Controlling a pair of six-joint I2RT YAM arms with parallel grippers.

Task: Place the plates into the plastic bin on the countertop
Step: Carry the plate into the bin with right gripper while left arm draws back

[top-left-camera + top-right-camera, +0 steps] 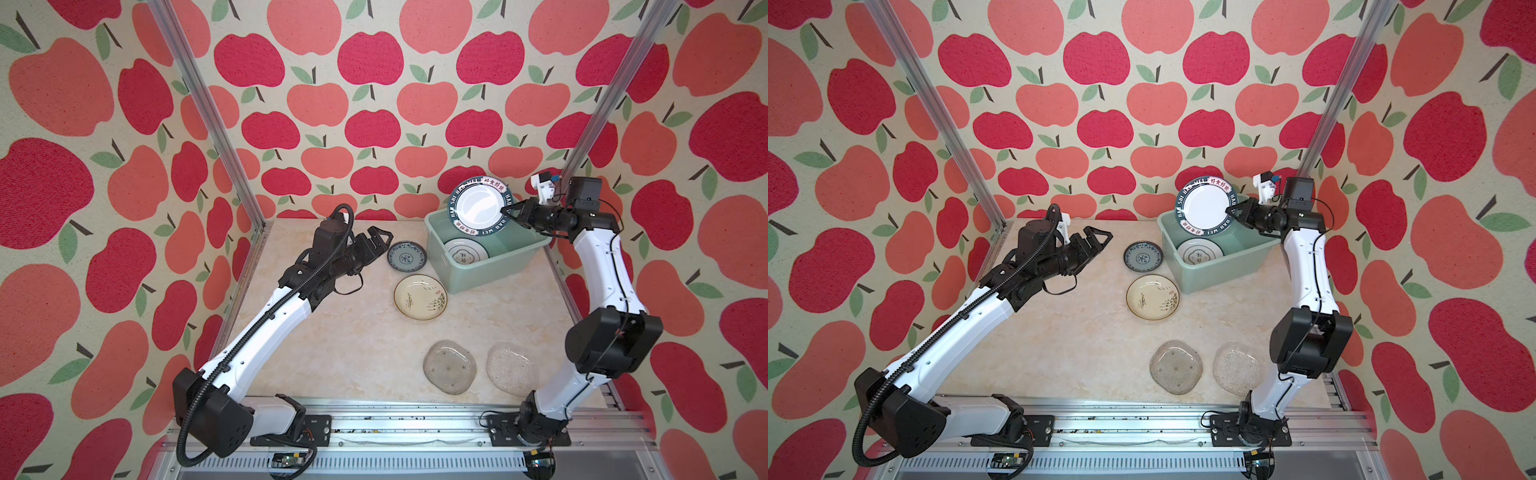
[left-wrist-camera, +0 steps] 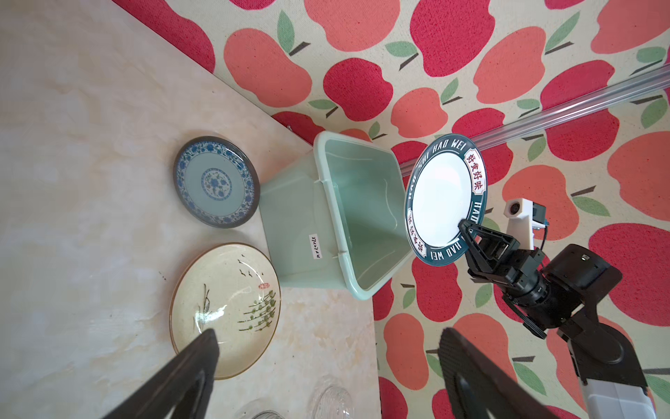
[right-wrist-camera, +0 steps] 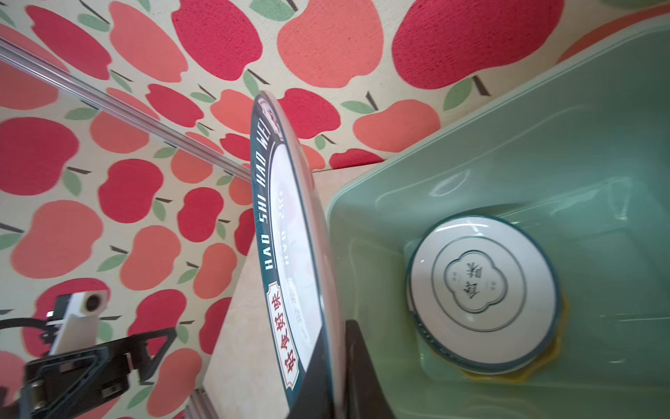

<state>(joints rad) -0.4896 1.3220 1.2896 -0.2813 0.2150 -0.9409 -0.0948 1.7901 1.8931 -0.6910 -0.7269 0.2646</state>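
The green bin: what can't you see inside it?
- Right wrist view: the top white plate covers those beneath; only a yellow edge peeks out, so no count.
- Left wrist view: the wall of the plastic bin hides the plates inside.
- Both top views: the lettered plate in the right hand hides the bin's far side.

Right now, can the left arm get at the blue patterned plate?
Probably yes. The left gripper is open and empty, well above and to the side of the blue patterned plate, which lies flat on the countertop with nothing on it or in between. The plastic bin stands close on its other side.
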